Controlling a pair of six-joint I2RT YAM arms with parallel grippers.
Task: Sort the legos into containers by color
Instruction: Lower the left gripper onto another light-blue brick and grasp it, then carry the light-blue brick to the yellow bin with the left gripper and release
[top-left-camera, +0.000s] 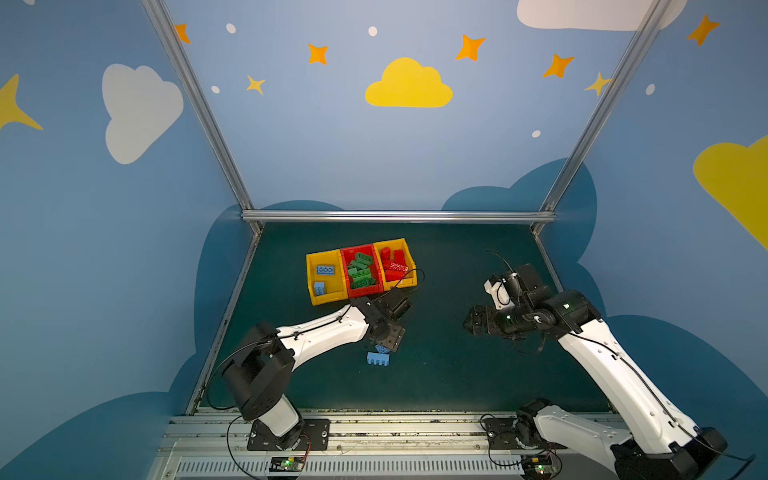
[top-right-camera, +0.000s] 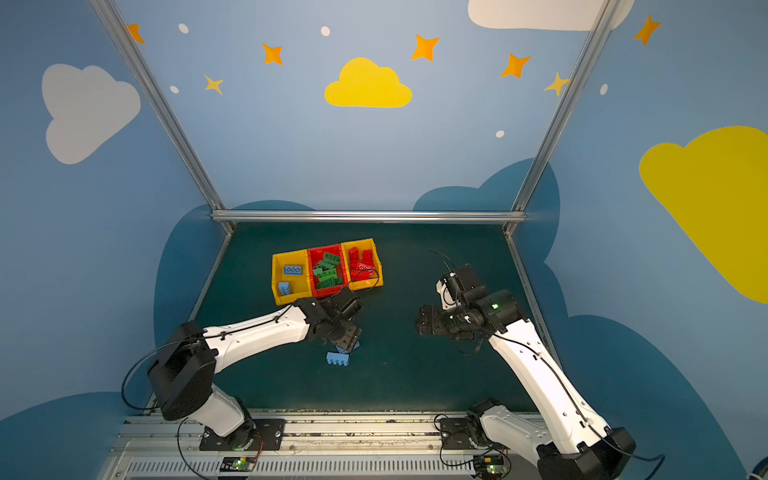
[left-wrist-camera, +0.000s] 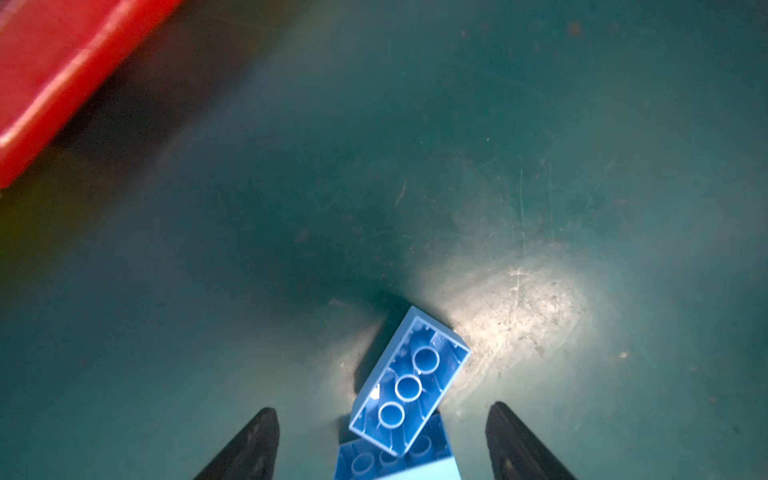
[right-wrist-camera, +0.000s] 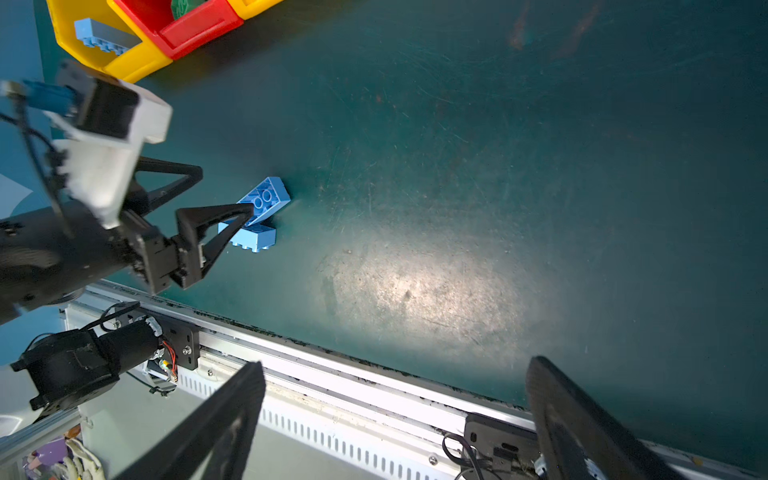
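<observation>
Left wrist view: the left gripper (left-wrist-camera: 382, 409) stood with its fingers (left-wrist-camera: 253, 444) spread and gripping nothing, straddling two light blue studded plastic bricks on the dark green table mat (left-wrist-camera: 415, 166). The upper brick (left-wrist-camera: 409, 384) lay hollow side up, tilted, leaning on the lower brick (left-wrist-camera: 395, 461). In a top view, the left yellow plastic bin (top-left-camera: 310, 282) held two blue bricks. The right gripper (right-wrist-camera: 397, 363) hung spread and empty, well apart. The bricks appeared light, rigid and smooth. The tilted one seemed liable to pivot or slip, so a grip across its long flat side walls, near mid-length, was advisable.
</observation>
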